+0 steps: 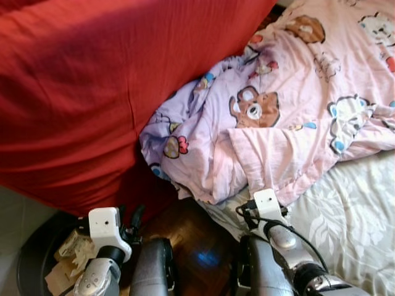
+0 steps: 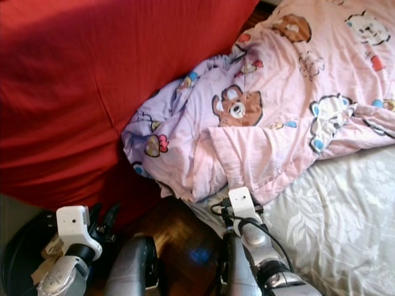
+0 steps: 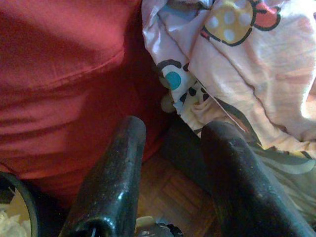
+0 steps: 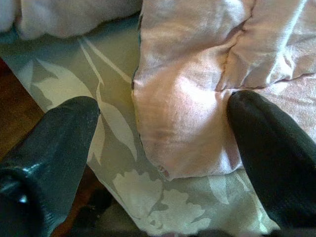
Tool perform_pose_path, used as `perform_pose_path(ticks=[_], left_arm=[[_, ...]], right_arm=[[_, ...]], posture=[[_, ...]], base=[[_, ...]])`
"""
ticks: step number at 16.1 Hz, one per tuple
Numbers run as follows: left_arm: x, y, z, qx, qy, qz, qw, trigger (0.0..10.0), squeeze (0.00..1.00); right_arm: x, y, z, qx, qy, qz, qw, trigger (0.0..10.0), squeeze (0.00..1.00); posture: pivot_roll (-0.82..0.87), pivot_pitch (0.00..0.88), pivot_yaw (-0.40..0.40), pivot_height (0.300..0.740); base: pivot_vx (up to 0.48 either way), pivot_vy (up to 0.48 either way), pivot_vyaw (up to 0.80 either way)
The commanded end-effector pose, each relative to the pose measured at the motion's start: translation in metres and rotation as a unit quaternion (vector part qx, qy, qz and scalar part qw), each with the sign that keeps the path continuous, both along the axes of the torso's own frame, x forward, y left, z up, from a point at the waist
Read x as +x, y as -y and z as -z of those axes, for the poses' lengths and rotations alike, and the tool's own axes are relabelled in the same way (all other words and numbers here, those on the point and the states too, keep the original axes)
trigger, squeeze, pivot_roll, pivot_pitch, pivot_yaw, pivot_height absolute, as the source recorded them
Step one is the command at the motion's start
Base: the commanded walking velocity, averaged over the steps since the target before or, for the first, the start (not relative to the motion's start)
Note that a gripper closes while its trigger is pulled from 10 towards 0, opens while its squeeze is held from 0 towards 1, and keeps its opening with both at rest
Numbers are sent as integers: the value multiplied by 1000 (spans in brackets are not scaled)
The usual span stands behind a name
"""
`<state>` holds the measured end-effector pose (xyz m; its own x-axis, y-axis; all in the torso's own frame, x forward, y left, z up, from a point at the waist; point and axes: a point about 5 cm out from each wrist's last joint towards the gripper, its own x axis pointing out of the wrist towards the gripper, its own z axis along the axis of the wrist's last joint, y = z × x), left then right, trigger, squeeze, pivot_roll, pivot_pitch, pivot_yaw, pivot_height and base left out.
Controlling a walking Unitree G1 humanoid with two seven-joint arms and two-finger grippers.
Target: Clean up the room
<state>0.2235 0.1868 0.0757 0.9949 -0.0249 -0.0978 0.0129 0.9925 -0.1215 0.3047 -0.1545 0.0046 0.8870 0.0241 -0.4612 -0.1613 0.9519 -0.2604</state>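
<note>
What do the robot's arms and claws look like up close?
Both arms are silver metal with dark joints. Each wrist carries a white boxy block. Black cables loop round the right arm. Each gripper, left and right, has two long, rounded, glossy black fingers.

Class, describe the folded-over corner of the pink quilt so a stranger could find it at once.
Start at the bed with the grey leaf-print sheet. The pink cartoon quilt lies crumpled on it beside a red cover. Its corner is the plain pale flap nearest the open right gripper, with no bears printed on it.
</note>
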Motion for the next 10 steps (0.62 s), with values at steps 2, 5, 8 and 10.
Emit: perform_pose_path(ticks=[2,5,8,10], left_arm=[[-7,-2,5,3,-19,-7,1000,10000,0],[-9,-2,4,3,-21,-10,1000,10000,0],[-11,-2,4,4,-25,-10,1000,10000,0],[-11,-1,4,4,-27,-9,1000,10000,0]], right_arm=[[-8,4,10,-32,-29,10,999,10000,0],[-7,12,9,-47,-33,37,998,10000,0],[-8,15,9,-57,-32,47,997,0,0],[-8,16,10,-56,-32,49,997,0,0]], posture=[[133,366,31,632],[137,374,32,632],[138,377,36,632],[136,377,38,632]], base=[[0,0,0],[0,0,0],[0,0,0],[0,0,0]])
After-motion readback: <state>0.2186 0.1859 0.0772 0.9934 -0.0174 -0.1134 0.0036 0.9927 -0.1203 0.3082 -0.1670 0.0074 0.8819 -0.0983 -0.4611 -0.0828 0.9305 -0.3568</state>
